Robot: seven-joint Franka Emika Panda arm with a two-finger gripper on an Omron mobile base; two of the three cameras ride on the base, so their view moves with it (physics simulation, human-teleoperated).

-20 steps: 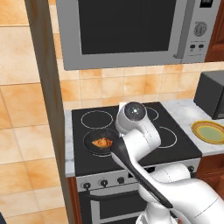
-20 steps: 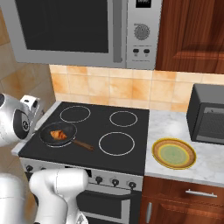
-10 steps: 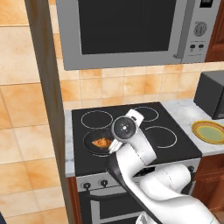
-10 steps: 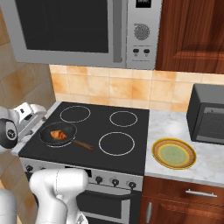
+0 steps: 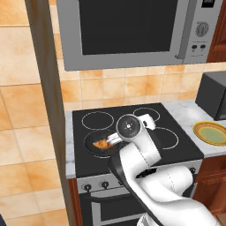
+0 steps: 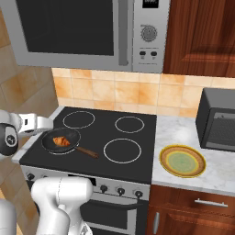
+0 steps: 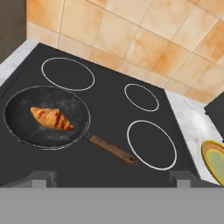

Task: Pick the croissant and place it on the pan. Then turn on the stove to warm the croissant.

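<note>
Croissant (image 7: 51, 118) lies in the pan (image 7: 26, 131); pincer (image 7: 111, 179) released, empty. Reaching for a knob, the arm might knock the pan's handle.

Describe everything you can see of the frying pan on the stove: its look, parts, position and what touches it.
The pan is small, round and dark grey-black, with a speckled inside and a thin brown wooden handle pointing toward the front right burner. It sits flat and upright on the front left burner of the black glass stove. A golden-orange croissant lies inside it, a little off centre. Nothing else touches it.
</note>
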